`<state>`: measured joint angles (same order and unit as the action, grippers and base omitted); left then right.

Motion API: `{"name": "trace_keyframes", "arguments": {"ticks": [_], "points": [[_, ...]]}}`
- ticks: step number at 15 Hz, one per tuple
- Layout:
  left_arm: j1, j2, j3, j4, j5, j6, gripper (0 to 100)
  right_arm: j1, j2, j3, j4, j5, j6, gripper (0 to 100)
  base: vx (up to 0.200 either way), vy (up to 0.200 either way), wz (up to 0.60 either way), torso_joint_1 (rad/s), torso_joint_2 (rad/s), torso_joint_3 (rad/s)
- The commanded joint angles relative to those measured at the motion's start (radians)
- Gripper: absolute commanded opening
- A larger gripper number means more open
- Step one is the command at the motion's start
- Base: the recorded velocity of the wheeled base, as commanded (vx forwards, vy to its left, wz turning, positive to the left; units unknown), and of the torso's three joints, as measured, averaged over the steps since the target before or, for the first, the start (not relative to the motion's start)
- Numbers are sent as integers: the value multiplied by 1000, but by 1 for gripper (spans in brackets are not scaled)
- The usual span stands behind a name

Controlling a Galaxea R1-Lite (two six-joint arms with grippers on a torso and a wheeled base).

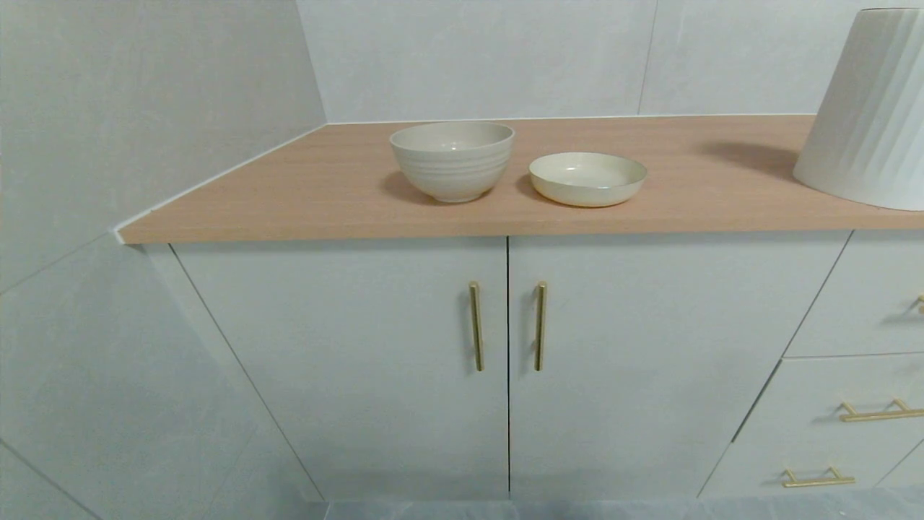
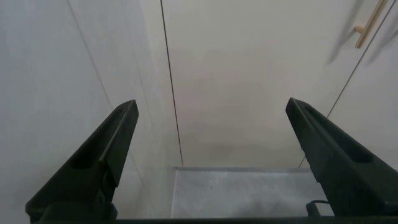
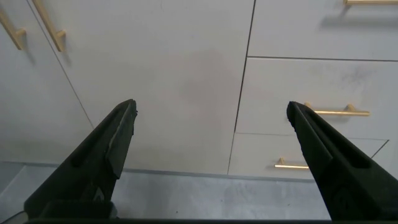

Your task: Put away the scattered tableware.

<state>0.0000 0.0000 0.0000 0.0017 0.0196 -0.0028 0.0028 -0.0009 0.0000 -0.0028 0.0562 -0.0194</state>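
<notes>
Right now two pieces of tableware sit on the wooden surface [image 1: 289,206]: one deep bowl [image 1: 452,160] with ribbed sides and one shallow bowl [image 1: 587,178]. Both are cream and upright. They stand just beside each other without touching, the deep bowl nearer the corner wall on the left. Well apart from them, at the right end, stands one white pleated lampshade [image 1: 870,108].

Below are two closed cabinet doors, the left door [image 1: 346,361] and the right door [image 1: 635,361]. Each carries one upright gold bar, the left handle [image 1: 476,326] and the right handle [image 1: 540,326], side by side at the seam. To their right is a stack of drawers [image 1: 852,383] with three gold pulls in sight.

The left fingers [image 2: 102,155] are spread wide and released, gripping nothing, low before the cabinet where it meets the wall and floor. The right fingers [image 3: 102,155] are likewise spread and released, facing the right door and the drawers.
</notes>
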Motion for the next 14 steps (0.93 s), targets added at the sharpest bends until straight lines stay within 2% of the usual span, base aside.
{"name": "trace_keyframes", "arguments": {"ticks": [1, 9, 10, 11, 13, 14], "points": [[0, 0, 0, 0, 0, 0, 100, 0, 1, 0, 0, 1, -1, 100, 0, 0, 0, 0, 0, 0], [0, 0, 0, 0, 0, 1, 100, 0, 1, -6, -8, -9, 2, 100, 0, 0, 0, 0, 0, 0], [0, 0, 0, 0, 0, 1, 100, 2, 1, -94, -23, -16, 33, 100, 0, 0, 0, 0, 0, 0], [0, 0, 0, 0, 0, 1, 100, 6, 24, -170, -2, 2, 99, 100, 0, 0, 0, 0, 0, 0], [0, 0, 0, 0, 0, 1, 100, 11, 61, -189, 60, 74, 88, 100, 0, 0, 0, 0, 0, 0], [0, 0, 0, 0, 0, 1, 100, 25, 108, -186, 89, 160, 84, 100, 0, 0, 0, 0, 0, 0]]}}
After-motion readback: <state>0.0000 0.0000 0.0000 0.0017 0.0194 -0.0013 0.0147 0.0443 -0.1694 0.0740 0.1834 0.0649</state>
